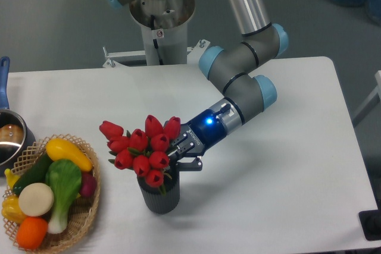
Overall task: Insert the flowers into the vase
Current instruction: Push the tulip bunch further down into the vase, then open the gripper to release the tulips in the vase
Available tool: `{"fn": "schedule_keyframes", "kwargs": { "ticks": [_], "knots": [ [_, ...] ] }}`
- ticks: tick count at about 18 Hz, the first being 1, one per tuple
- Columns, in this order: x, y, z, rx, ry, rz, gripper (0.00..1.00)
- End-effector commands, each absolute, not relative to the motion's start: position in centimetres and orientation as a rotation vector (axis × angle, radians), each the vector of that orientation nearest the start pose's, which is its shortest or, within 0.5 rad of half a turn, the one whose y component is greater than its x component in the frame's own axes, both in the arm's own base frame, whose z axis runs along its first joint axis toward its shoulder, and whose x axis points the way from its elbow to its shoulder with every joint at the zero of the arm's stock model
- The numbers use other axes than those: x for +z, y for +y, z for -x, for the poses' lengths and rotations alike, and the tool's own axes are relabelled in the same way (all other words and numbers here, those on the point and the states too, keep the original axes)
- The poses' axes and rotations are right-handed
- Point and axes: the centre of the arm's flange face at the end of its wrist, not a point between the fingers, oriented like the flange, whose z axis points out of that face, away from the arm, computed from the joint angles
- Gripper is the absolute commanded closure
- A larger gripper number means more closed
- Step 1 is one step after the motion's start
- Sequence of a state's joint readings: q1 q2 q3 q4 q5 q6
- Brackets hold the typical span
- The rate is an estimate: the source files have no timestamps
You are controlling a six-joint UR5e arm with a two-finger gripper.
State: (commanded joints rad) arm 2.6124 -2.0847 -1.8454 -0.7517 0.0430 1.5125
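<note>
White table (286, 165), front left of centre: dark ribbed vase (159, 196), upright. Flowers (141, 145) directly above its mouth, red buds spreading wider than the rim and leaning left; lowest bud at the rim, stems hidden behind buds. Gripper (176, 157) at the bunch's right side, clamped on the flowers near the stems; fingertips partly masked by buds. Blue light glowing on the wrist. Left edge: wicker basket (83, 218) of toy vegetables, partly cut off; metal pot (11, 138) with blue handle, mostly out of frame. Small red-and-white label on the arm's pedestal (159, 28), unreadable.
</note>
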Motion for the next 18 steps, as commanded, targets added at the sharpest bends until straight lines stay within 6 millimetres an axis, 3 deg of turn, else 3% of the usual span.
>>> {"fn": "schedule_keyframes", "kwargs": {
  "ticks": [6, 14, 18],
  "knots": [
    [24.6, 49.69, 38.85, -0.411, 0.422, 1.574, 0.82],
    [24.6, 49.69, 38.85, -0.389, 0.444, 1.566, 0.53],
    [24.69, 49.63, 38.92, -0.384, 0.447, 1.565, 0.46]
  ]
}}
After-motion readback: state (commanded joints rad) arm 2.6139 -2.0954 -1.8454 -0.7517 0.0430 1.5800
